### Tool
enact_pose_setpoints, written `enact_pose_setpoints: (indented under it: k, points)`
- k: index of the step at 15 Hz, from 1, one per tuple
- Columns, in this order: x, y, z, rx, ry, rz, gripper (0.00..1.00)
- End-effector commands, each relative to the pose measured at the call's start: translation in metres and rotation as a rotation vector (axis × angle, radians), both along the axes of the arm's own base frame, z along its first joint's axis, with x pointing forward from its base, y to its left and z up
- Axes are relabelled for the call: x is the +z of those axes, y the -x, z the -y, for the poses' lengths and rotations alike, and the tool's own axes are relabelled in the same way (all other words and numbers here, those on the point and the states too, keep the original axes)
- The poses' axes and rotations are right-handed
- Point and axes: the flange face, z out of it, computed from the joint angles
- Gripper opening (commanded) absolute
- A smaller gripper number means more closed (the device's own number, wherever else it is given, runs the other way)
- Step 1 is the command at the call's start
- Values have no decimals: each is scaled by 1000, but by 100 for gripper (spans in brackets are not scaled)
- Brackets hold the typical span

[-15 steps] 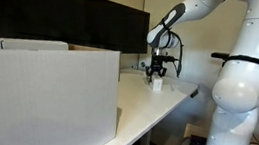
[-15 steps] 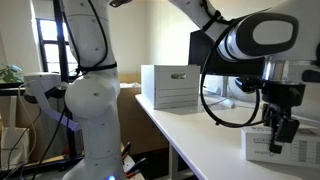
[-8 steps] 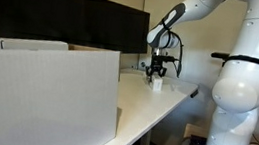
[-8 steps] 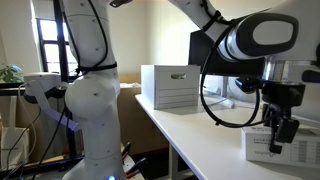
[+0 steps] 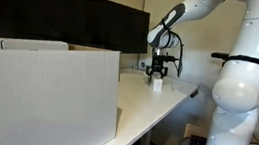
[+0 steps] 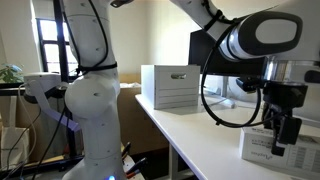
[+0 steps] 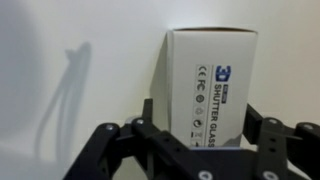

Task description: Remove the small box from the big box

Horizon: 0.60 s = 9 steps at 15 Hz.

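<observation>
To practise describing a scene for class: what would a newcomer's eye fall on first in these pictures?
The big box fills the foreground in an exterior view, standing on the white table. Farther along the table the gripper straddles the small box, its printed face filling the wrist view, well outside the big box.

A long white flat-topped table stands in front of a row of wide black monitor screens, which fill the background in an exterior view. In an exterior view a bright dark-framed window shows at the far wall, and a green leafy plant sits near it at the picture's edge.
</observation>
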Motion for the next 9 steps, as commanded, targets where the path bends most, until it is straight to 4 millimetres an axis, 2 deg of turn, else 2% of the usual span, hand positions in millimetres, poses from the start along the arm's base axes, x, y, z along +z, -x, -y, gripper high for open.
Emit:
enact_pose_setpoints:
  k: [1,9]
  points:
    - [7,-1,8,5,-4,-32,100]
    - [41,-21,4,44,26,-79,100]
